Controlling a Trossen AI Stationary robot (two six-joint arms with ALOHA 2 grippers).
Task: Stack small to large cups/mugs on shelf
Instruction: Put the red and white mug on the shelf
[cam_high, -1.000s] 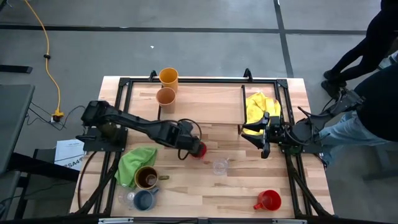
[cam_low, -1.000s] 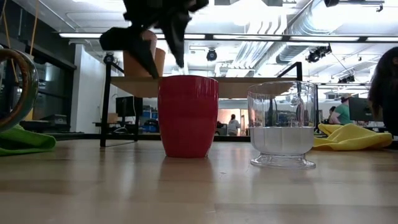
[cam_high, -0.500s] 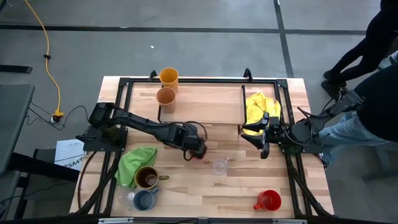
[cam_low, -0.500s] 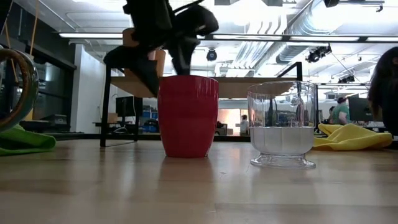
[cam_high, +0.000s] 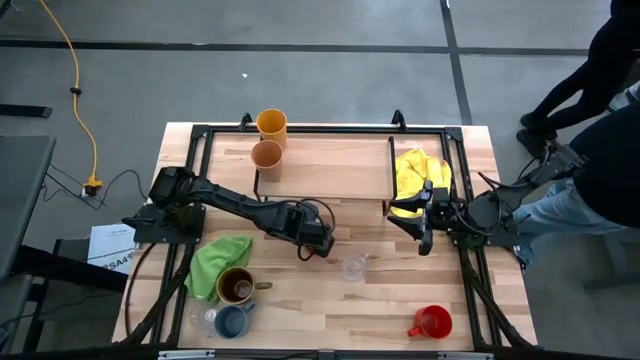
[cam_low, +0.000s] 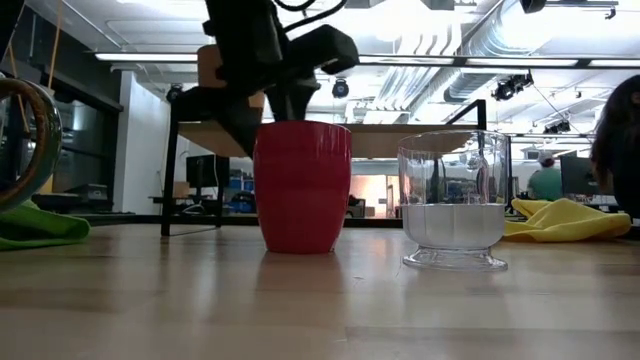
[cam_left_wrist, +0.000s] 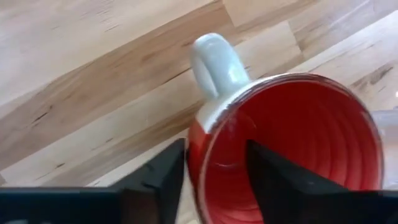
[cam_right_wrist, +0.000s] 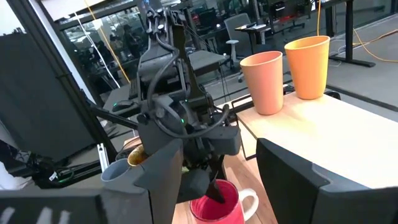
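Room: workshop hall with ceiling pipes and strip lights beyond my wooden surface (cam_high: 300, 310); a person's legs (cam_high: 590, 60) stand off its far right corner.
Left arm: I reach low from the left edge across to the middle, elbow bent, wrist tipped down over the red mug (cam_low: 302, 186).
Left hand (cam_high: 320, 243): my fingers (cam_left_wrist: 158, 177) straddle the mug's rim, one outside the wall and one inside the bowl, jaws part closed around it; whether they press the wall, I cannot tell.
Red mug: upright on the surface at mid-table, white handle (cam_left_wrist: 214, 62) pointing away from my wrist, just beside a clear glass (cam_high: 353, 267).
Right arm: waits at the right edge, folded near the yellow cloth (cam_high: 420, 170).
Right hand (cam_high: 425, 240): fingers spread, grasping nothing, pointed toward the middle.
Shelf (cam_high: 320, 160): at the back centre; an orange cup (cam_high: 271, 125) and a tan cup (cam_high: 266, 155) stand on its left end.
Front left: brown mug (cam_high: 236, 285), blue-grey mug (cam_high: 232, 321) and another glass (cam_high: 206, 319) beside the green cloth (cam_high: 215, 258).
Front right: second red mug (cam_high: 431, 322).
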